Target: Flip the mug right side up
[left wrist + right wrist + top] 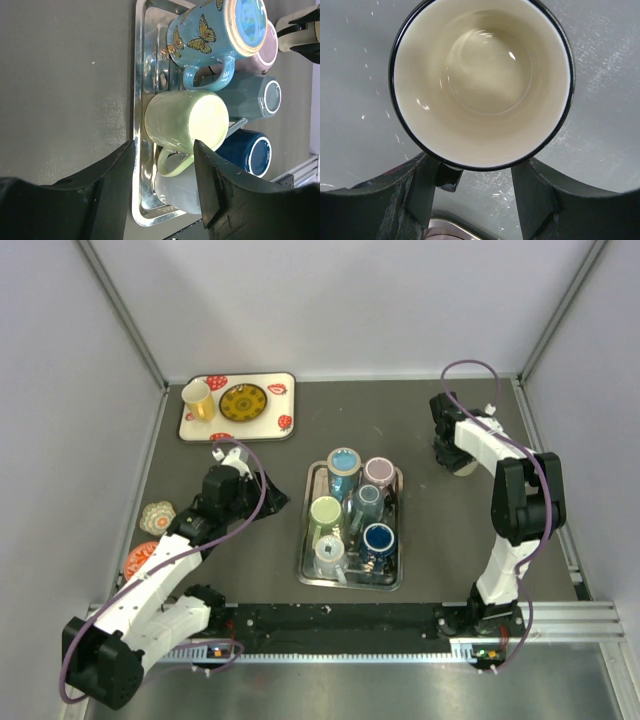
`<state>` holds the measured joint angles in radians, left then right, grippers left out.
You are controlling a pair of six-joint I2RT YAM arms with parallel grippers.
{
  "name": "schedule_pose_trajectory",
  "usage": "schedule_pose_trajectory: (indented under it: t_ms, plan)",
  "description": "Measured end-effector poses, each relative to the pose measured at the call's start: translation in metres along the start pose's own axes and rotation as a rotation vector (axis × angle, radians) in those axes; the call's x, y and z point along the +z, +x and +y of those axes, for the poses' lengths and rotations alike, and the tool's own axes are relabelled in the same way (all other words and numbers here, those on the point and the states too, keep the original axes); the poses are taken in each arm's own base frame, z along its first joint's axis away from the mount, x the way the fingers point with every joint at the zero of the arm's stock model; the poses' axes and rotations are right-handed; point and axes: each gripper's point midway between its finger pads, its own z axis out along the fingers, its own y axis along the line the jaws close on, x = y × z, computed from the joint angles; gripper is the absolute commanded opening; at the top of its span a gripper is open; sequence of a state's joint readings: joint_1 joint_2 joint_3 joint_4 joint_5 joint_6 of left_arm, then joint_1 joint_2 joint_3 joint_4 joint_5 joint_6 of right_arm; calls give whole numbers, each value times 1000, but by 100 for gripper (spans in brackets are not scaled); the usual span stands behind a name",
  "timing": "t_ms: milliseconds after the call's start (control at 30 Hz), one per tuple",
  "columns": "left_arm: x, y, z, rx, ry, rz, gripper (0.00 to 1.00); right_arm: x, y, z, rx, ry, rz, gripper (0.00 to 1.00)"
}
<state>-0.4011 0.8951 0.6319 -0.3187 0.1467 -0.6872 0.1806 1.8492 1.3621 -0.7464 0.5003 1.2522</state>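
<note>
A mug with a black rim and cream inside [482,82] stands upright on the grey table, mouth toward the camera and handle [447,180] by the left finger. In the top view it [464,469] is mostly hidden under my right gripper [455,455]. My right gripper [472,172] is open, its jaws on either side of the mug's near edge and not pressing on it. My left gripper [165,150] is open and empty, well above the table and pointing at the metal tray [137,100]. In the top view my left gripper [268,502] is left of that tray.
The metal tray [308,540] holds several mugs, among them a light green one [187,122], a blue butterfly one [210,32] and a dark blue one [252,152]. A strawberry-print tray [282,425] with a yellow cup [198,400] stands at the back left. Coasters [156,516] lie by the left wall.
</note>
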Motion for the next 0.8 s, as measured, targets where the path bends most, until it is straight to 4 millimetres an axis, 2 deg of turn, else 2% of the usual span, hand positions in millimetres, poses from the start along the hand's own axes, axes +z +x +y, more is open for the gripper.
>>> schedule_pose_trajectory:
  t_ms: [500,667,800]
  plan:
    - [-1,2,-3,-3,17,13,54,5,14,-14,-359,-39,61,57]
    - [-1,2,-3,-3,17,14,54,9,20,-34,-503,-36,71,59]
    - [0,3,-3,-3,17,16,54,2,17,-43,-568,-68,52,65]
